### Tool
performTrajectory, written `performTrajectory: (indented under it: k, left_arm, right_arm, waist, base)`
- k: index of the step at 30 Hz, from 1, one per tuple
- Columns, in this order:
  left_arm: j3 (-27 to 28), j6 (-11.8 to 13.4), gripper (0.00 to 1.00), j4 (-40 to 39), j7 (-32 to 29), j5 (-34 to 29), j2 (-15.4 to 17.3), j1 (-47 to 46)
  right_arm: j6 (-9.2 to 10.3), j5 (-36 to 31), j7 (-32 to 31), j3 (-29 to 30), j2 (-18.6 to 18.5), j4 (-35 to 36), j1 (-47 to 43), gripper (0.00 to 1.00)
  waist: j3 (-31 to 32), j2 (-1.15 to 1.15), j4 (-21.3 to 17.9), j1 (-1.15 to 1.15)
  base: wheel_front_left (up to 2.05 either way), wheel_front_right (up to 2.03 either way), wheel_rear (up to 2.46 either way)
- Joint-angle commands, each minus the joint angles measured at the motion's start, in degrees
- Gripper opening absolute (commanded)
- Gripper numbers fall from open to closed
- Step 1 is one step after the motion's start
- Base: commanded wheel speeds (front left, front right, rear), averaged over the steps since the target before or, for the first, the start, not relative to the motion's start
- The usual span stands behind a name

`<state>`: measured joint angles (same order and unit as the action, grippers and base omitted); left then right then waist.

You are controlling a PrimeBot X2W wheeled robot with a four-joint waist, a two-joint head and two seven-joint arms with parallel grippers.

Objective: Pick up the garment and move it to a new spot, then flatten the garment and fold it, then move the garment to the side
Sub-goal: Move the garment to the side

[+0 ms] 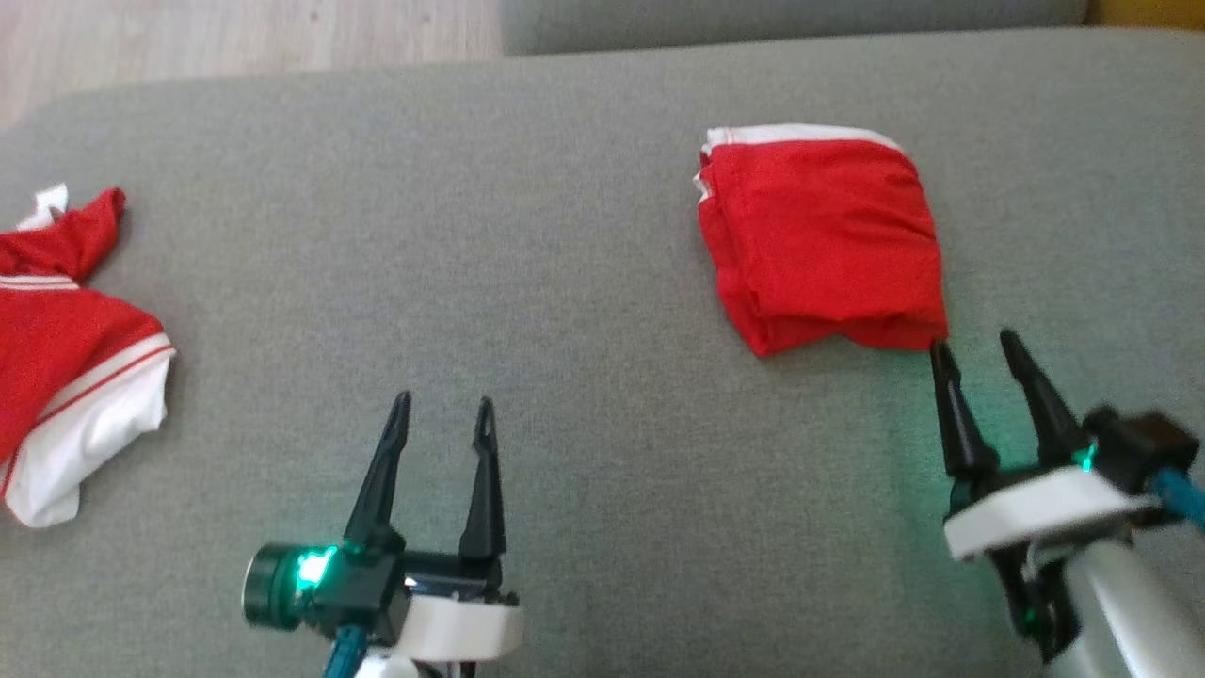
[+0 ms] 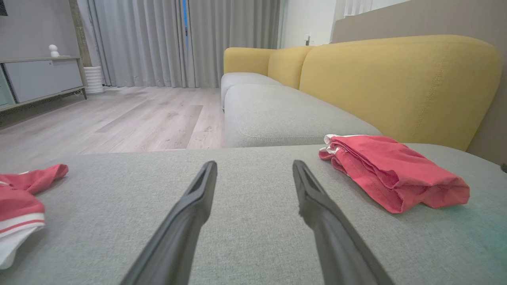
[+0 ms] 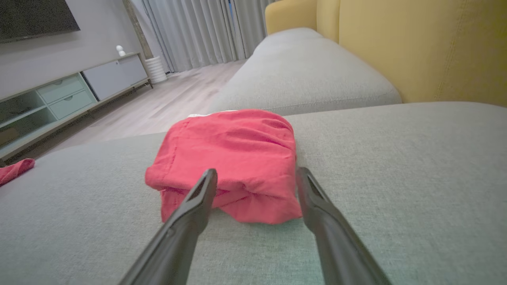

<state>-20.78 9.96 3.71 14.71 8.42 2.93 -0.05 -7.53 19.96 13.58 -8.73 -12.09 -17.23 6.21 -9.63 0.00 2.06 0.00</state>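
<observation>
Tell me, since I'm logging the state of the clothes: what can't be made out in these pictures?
- Jersey: cut off by the left edge in head and left wrist views; its full shape is unseen.
- Folded red piece: inner layers hidden by its own folds; in right wrist view the fingers cover its near edge.
- Right gripper: head view cannot settle whether one fingertip touches that piece.
- White object, left wrist view: too small.

1. Your left gripper (image 1: 444, 400): its two long dark fingers (image 1: 381, 471) stand spread apart, point forward, and have nothing between them.
2. Your right gripper (image 1: 972, 341): its jaws are likewise parted and empty. The tips lean slightly leftward, well to the right of the left gripper and a little farther forward.
3. Your right forearm (image 1: 1120, 603): pale, directly behind its gripper.
</observation>
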Motion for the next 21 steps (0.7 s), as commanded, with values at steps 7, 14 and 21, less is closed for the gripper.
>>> performTrajectory:
  k: [7, 14, 21]
  left_arm:
    - [-1.29, -0.39, 1.0, -2.07, 0.29, -1.31, -0.05, -6.7]
    - [-4.03, -0.28, 1.0, -1.39, 0.29, -1.46, -0.05, -10.99]
    - [-5.83, 0.54, 1.0, -1.71, 0.29, -0.72, -0.05, -13.51]
  right_arm:
    - [0.04, 6.83, -10.07, -1.15, -3.77, 0.73, 9.42, 1.0]
    - [0.04, 15.77, -20.57, 1.19, -5.95, -2.52, 18.24, 1.0]
    - [0.04, 19.77, -26.7, 2.17, -6.65, -7.68, 22.46, 1.0]
  waist:
    - [-5.65, 0.0, 0.51, 0.0]
    - [-10.25, 0.0, 1.71, 0.0]
    - [-13.51, 0.0, 3.12, 0.0]
  base:
    - [0.0, 0.0, 0.0]
    - [0.0, 0.0, 0.0]
    - [0.0, 0.0, 0.0]
